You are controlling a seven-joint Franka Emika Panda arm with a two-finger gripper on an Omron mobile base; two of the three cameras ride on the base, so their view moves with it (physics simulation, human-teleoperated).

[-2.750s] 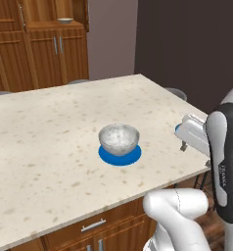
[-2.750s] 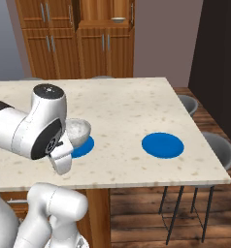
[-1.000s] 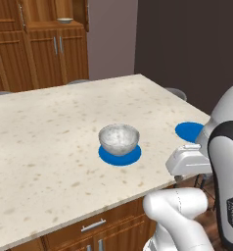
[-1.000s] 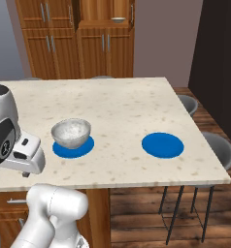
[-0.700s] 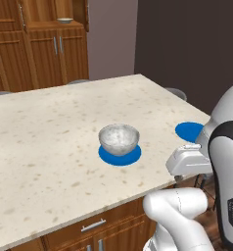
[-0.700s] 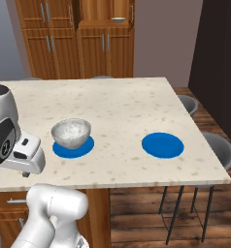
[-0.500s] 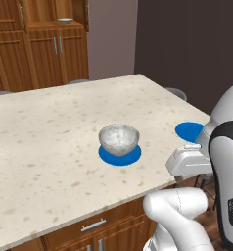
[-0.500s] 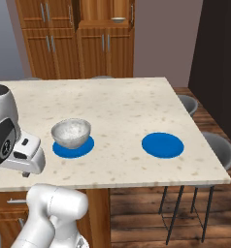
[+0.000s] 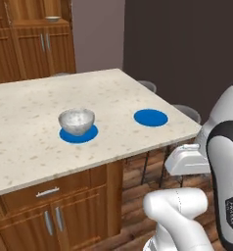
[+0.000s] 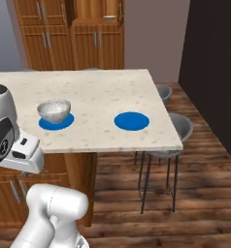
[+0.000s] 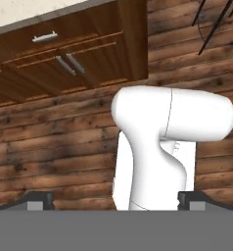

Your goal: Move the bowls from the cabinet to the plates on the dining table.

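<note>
My base has swung round: both base views have slid over, the things on the table (image 9: 30, 98) have not. My claw (image 11: 116, 200) hangs low by the table edge, jaws wide, holding nothing, looking down at the floor (image 11: 50, 147). The grey bowl (image 9: 76, 120) sits on the near plate (image 9: 90, 135); the other plate (image 9: 151, 117) is bare. The beige bowl (image 9: 52, 18) waits in the cabinet (image 9: 20, 49), so I judge half done. The table lies between us, and stools (image 10: 178, 126) crowd its right side
</note>
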